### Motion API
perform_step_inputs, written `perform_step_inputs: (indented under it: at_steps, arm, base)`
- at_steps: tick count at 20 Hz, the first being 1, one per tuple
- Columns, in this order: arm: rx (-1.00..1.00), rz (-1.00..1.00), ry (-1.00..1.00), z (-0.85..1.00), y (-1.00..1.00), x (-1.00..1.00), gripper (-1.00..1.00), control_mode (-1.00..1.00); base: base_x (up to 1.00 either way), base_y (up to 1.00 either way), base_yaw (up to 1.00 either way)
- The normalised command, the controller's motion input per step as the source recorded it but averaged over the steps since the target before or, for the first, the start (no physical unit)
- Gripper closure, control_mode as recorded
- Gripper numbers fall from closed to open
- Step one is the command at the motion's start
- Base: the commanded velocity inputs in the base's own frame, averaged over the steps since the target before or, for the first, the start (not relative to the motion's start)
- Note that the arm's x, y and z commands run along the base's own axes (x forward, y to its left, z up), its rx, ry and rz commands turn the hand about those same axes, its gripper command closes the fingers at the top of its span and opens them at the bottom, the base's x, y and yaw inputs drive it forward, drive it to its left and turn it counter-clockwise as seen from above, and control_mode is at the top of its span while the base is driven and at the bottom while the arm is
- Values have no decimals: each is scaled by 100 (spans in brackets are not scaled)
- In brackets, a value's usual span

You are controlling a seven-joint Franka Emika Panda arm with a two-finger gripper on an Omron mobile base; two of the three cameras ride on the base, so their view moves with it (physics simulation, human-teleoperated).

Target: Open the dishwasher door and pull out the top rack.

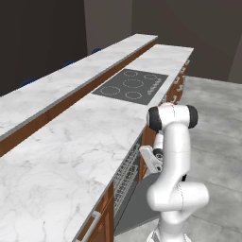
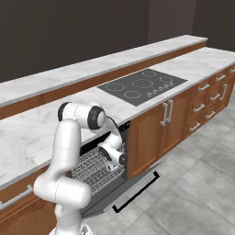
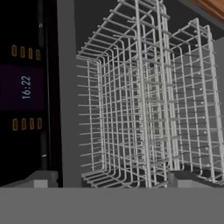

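The dishwasher door [image 2: 137, 186] is swung down, a dark grey panel near the floor, its black bar handle [image 2: 136, 196] at the outer edge; it also lies low in the left base view [image 1: 142, 204]. The top rack [image 2: 92, 169] [image 1: 125, 173], a light grey wire basket, sits in the opening under the counter. My gripper [image 2: 109, 164] [image 1: 143, 157] is right at its front. In the hand view the rack [image 3: 131, 109] looms close, and my gripper [image 3: 114, 180] is open, its fingertips [image 3: 41, 179] wide apart with rack wires just ahead.
A black control strip [image 3: 26, 87] with a clock display runs beside the rack. A marble counter [image 1: 71, 142] with a black cooktop [image 2: 142, 85] lies above. Brown cabinet fronts [image 2: 151, 133] and drawers [image 2: 206, 101] stand to the right. A grey tiled floor [image 2: 193, 193] is beyond the door.
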Motion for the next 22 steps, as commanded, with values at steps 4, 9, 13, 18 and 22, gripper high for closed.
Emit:
perform_step_inputs:
  at_steps: [4, 9, 13, 18, 22]
  arm:
    - [0, 3, 0, -31, 5, 21, -100, -100]
    - [0, 3, 0, -29, 7, 20, -100, -100]
    - [0, 3, 0, -27, 10, 21, -100, -100]
    - [-1, 2, 0, -22, 13, 21, -100, -100]
    - [0, 1, 0, -16, 17, 17, -100, -100]
  base:
    - [0, 0, 0]
    - [0, 0, 0]
    - [0, 0, 0]
    - [0, 0, 0]
    - [0, 0, 0]
